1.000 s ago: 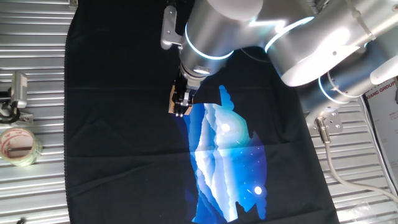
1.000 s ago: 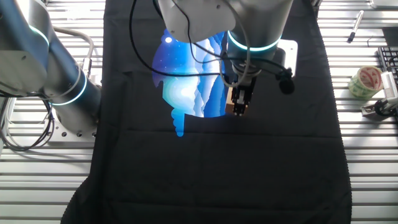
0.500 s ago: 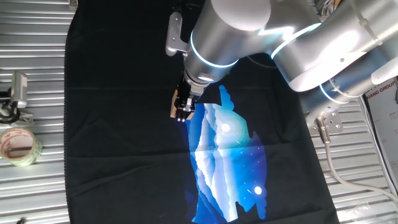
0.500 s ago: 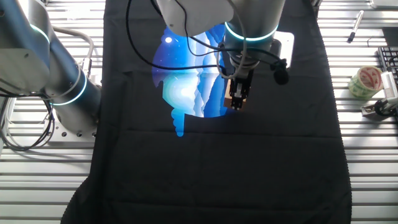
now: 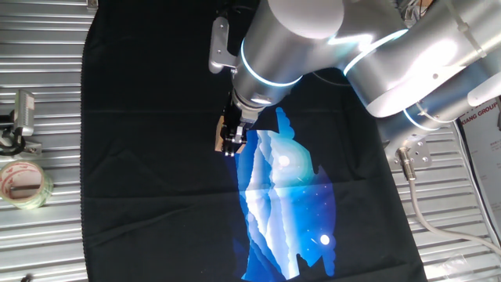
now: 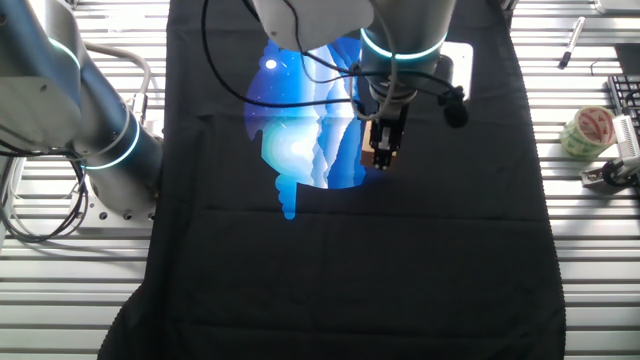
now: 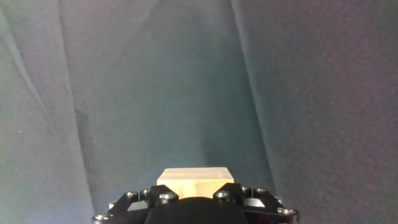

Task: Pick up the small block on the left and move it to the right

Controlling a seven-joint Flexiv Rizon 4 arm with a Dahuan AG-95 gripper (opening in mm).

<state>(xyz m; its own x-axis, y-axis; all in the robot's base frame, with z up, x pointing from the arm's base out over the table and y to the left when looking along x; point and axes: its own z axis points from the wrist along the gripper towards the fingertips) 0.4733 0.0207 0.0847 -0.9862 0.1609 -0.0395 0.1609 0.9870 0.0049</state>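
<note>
While both fixed cameras take in the whole ribbed metal tabletop and the black cloth spread over it, only the hand view shows the small light tan wooden cube up close: its pale top face sits right against the black gripper body with its row of screws, and below it lies nothing but creased dark fabric. From one fixed view the cube is a thin tan sliver at the side of the two-finger gripper, just left of the bright blue and white mountain print on the cloth. From the other fixed view the cube shows tan beside the gripper, over the lower right edge of that print; whether it touches the cloth I cannot tell from either side.

Off the cloth, a clear roll of tape lies on the bare ribs, with a small metal clamp-like fitting near it. The other fixed view shows the same roll at the far right edge, a pen above it, and a pale bracket fixed to the arm's wrist. The big silver arm with its glowing blue ring covers much of the cloth's upper part.

The jaws are about half open and clamped on the cube, with nothing else touching them.
</note>
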